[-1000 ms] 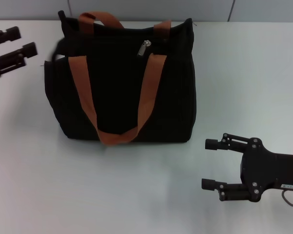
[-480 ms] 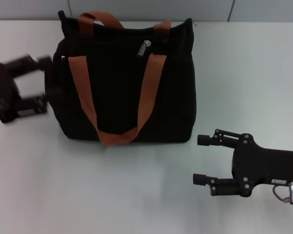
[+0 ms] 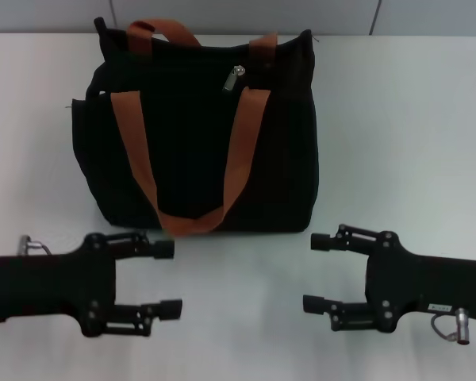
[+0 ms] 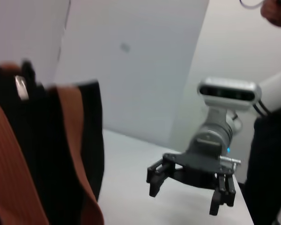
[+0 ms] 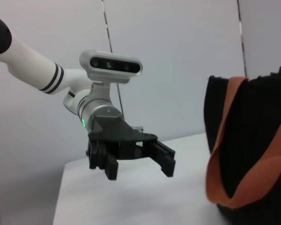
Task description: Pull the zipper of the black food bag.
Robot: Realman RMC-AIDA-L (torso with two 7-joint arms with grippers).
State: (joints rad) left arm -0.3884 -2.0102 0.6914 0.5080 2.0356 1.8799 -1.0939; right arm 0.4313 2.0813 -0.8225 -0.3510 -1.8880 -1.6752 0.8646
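Black bag (image 3: 198, 143) stands upright at the far middle of the table (image 3: 397, 119), orange straps (image 3: 242, 151) hanging down its front. Zipper pull (image 3: 236, 78) sits on the top edge, a bit right of ctr, silver tab dangling. Whether the zip run is closed or open along the top can't be read from these views.

Both arms are low at the near edge, just clear of the bag. Left gripper (image 3: 165, 278) sits near-left w/ fingers spread, nothing between them; right gripper (image 3: 321, 272) sits near-right, also spread and empty. Each wrist cam shows the other arm's gripper across the table, fingers apart, w/ bag edge at the side.

Step in hand, as a judgement: neither gripper is on the bag, so the scene fits arms parked ahead of a reach or drawn back after a pull. If a pull is due, it'd need one gripper pinching the small tab and prob. the other steadying the soft bag.
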